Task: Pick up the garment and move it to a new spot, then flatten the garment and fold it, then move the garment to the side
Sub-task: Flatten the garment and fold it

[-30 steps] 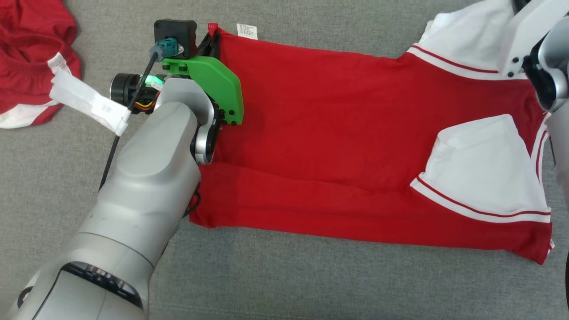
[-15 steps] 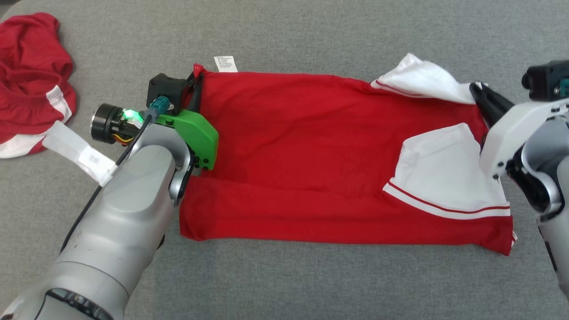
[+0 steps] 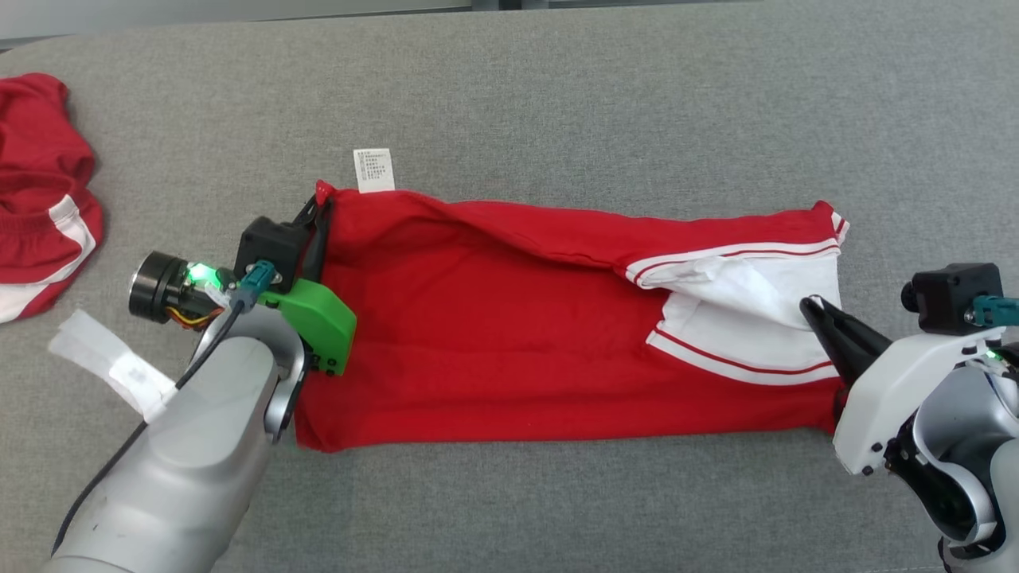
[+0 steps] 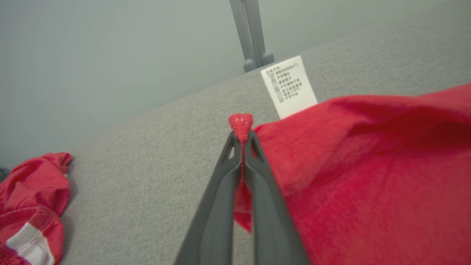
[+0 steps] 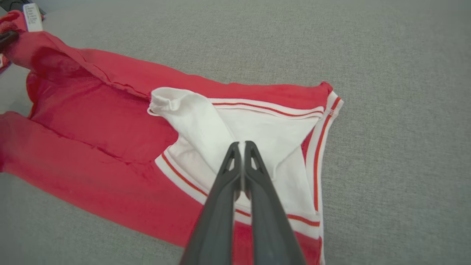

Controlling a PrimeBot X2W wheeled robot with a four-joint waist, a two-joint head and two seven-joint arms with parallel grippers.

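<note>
The garment (image 3: 493, 342) is a red shirt with white, red-striped sleeves, lying lengthways on the grey padded surface (image 3: 557, 95). Its far edge is lifted and drawn toward the near side, forming a loose fold. My left gripper (image 3: 320, 203) is shut on the garment's far left corner, beside the white care label (image 3: 373, 170). In the left wrist view the red corner pokes out past the closed tips of the left gripper (image 4: 241, 138). My right gripper (image 3: 806, 305) is shut on the white sleeve cloth at the garment's right end. The right wrist view shows the right gripper (image 5: 241, 145) pinching that white fold.
A second red garment (image 3: 40, 215) lies bunched at the far left, apart from this one. A white tape tag (image 3: 111, 366) hangs on my left arm's cable. A grey post (image 4: 254, 33) stands behind the surface's far edge.
The head camera has shifted. Both grippers have drawn the garment's far edge toward the near side, so the garment looks narrower. The right gripper has come fully into view, still holding the white sleeve.
</note>
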